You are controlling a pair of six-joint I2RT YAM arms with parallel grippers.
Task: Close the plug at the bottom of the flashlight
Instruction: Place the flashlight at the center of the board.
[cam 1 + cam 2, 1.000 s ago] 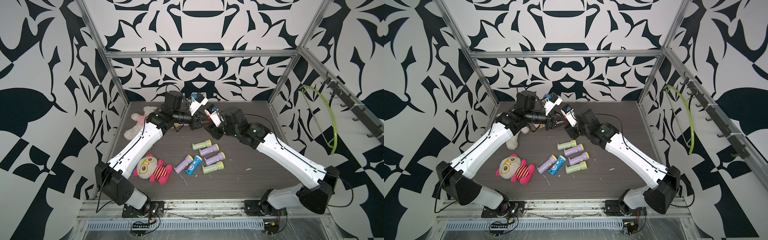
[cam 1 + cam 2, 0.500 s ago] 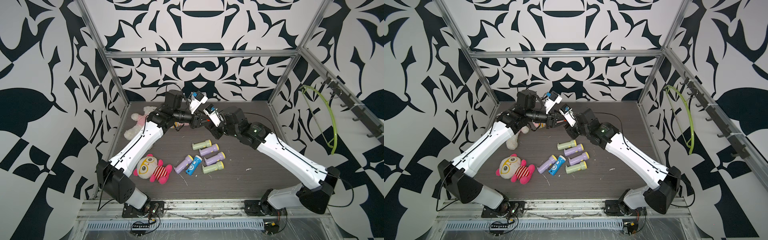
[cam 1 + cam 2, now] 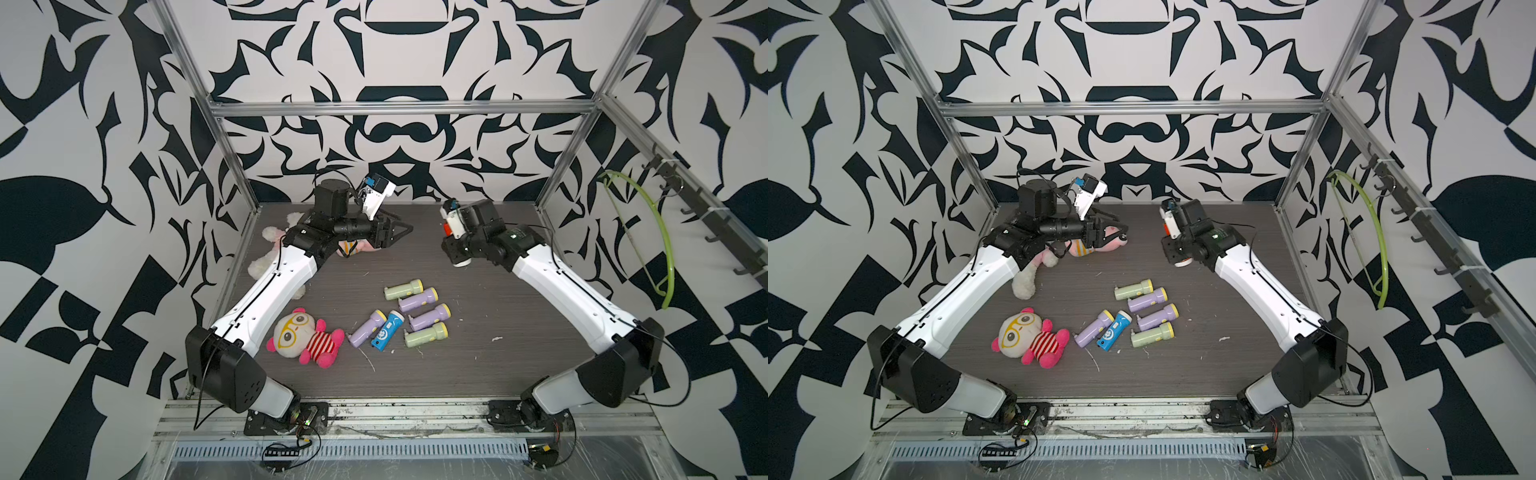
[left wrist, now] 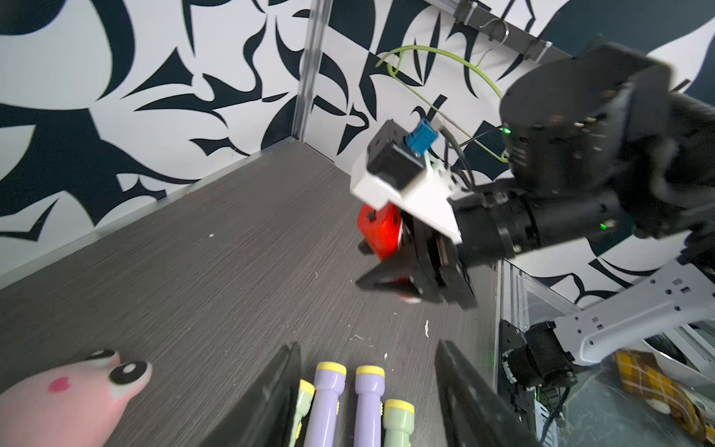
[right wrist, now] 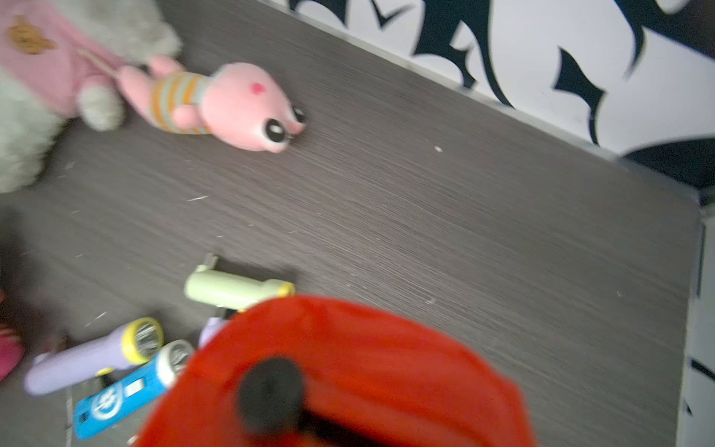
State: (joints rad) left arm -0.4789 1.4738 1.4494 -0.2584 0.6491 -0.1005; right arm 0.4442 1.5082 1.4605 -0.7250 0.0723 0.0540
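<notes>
Now left pincer [image 4: 367, 348] gapes level; right pincer [image 4: 381, 267] clasps flashlight [image 4: 378, 232].

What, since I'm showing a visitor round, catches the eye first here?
The bold black-and-white patterned walls all around, then the red flashlight clamped in the right gripper near the back. Mid-floor lie six pastel flashlights, with a plush doll beside them.
</notes>
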